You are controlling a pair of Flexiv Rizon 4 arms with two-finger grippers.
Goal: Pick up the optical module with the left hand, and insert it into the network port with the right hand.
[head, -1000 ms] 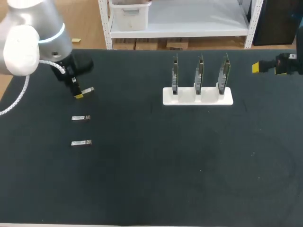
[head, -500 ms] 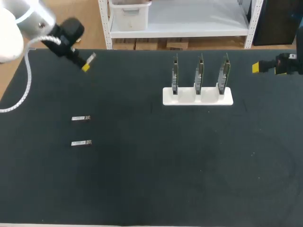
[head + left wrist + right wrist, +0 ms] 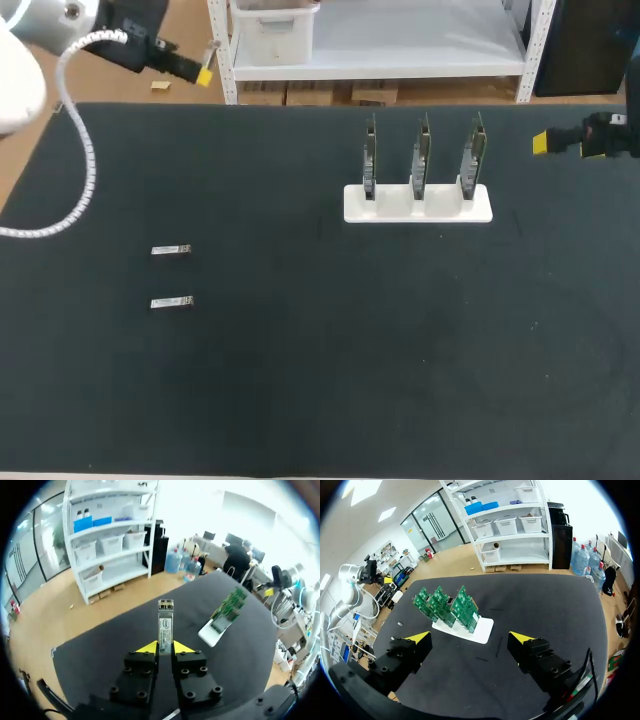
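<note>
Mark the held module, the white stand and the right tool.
held module (image 3: 165, 622), left wrist view, labelled face
white stand (image 3: 418, 212), head view, front wall
right tool (image 3: 470, 637), right wrist view, between its tips

Optical module (image 3: 165, 620) base hidden between left jaws.

No legible text recorded. A white label (image 3: 165, 629) with dark print is seen on the optical module (image 3: 165, 608) in the left wrist view, but its characters cannot be made out. Print on the farther module (image 3: 171, 249) and nearer module (image 3: 171, 301) on the table (image 3: 320, 380) cannot be resolved.
</note>
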